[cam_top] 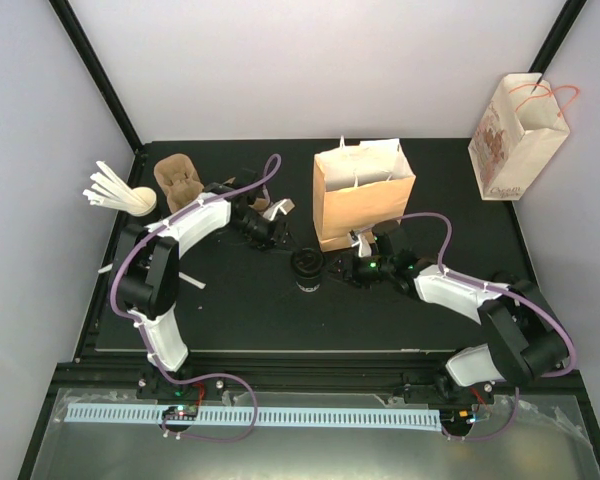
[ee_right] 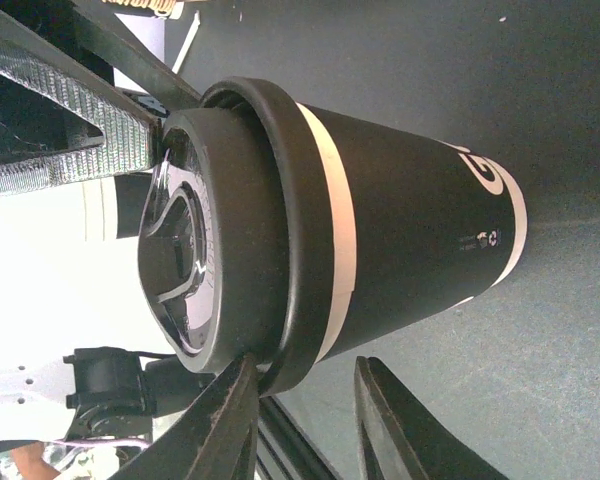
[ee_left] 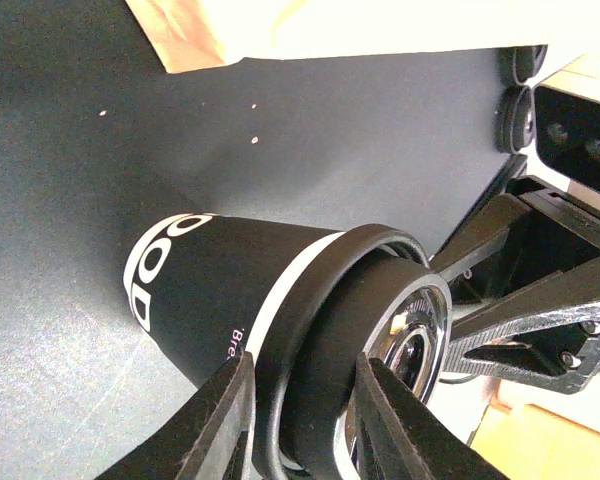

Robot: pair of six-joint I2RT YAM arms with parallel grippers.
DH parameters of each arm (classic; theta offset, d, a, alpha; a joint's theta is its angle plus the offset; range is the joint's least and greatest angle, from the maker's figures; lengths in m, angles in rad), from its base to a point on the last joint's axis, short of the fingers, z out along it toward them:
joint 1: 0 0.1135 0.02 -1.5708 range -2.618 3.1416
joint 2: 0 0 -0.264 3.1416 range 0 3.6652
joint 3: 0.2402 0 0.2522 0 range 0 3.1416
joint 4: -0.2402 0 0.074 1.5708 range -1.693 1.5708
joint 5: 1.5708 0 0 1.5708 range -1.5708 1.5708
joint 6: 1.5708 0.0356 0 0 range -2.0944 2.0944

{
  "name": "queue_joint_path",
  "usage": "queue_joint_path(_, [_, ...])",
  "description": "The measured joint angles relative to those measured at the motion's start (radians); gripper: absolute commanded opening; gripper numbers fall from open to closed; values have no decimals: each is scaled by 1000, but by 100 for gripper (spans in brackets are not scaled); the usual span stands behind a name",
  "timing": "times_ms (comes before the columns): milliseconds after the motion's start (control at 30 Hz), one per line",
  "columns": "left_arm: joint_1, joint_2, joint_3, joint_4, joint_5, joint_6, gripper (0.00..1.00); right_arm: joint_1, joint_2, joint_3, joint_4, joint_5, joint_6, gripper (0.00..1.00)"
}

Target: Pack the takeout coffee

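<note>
The cup (cam_top: 307,268) stands before the bag (cam_top: 365,200), between the left hand (cam_top: 275,235) and right hand (cam_top: 342,268).

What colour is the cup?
The cup is black with a white band, white letters and a black lid; right wrist view shows it best.

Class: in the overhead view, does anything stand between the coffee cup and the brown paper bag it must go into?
Nothing visible lies between them. The coffee cup stands on the mat just off the near left corner of the brown paper bag; only the bag's own upright wall must be cleared.
</note>
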Motion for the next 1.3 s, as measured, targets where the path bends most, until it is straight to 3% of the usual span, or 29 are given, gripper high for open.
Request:
queue_joint_path(500, [18, 0, -42, 57, 55, 4, 30, -3, 56, 23, 3, -64, -5, 23])
queue_joint_path(1300, [29, -3, -79, 109, 88, 38, 30, -47, 239, -13, 272, -334, 98, 23])
